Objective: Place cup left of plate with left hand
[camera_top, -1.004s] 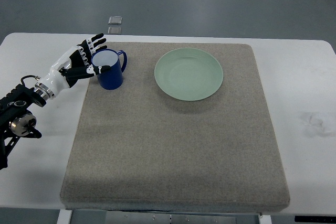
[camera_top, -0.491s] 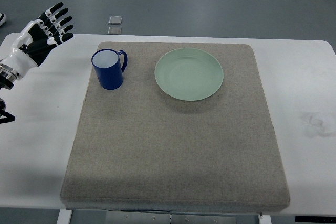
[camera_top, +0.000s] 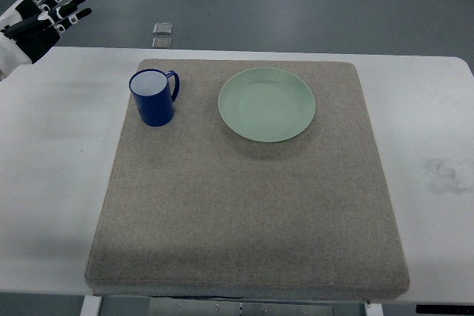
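A dark blue cup (camera_top: 154, 98) with a white inside stands upright on the grey mat (camera_top: 244, 205), its handle turned toward the plate. The pale green plate (camera_top: 266, 103) lies to the cup's right, a short gap between them. My left hand (camera_top: 43, 12) hovers at the picture's top left corner, far from the cup, with fingers spread and holding nothing. No right arm shows.
The mat covers most of a white table (camera_top: 429, 109). Two small square tiles (camera_top: 162, 35) lie on the grey floor beyond the table's far edge. A faint smudge (camera_top: 444, 172) marks the table at the right.
My left hand drew back up and to the left, from beside the cup to the top left corner. The cup stayed in place.
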Motion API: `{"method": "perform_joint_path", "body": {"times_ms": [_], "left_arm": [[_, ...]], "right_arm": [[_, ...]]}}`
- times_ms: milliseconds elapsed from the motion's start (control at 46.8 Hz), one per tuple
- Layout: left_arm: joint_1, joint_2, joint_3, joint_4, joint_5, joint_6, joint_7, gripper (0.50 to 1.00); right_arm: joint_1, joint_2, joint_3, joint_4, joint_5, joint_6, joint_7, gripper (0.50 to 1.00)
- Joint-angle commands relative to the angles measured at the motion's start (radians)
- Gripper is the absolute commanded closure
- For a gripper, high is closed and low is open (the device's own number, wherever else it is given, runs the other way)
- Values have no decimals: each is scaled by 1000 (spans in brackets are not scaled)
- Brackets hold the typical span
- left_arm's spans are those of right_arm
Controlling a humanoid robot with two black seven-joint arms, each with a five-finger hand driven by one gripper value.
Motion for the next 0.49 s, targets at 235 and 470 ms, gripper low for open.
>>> {"method": "perform_joint_path", "body": {"times_ms": [235, 470], "left_arm": [[-19, -11, -38, 3, -222, -1, 273, 501], [-38, -19, -40, 0, -220, -2, 274, 501]], "right_arm": [[0, 0, 0, 0, 0, 0, 0, 568], [0, 0, 0, 0, 0, 0, 0, 568]]}}
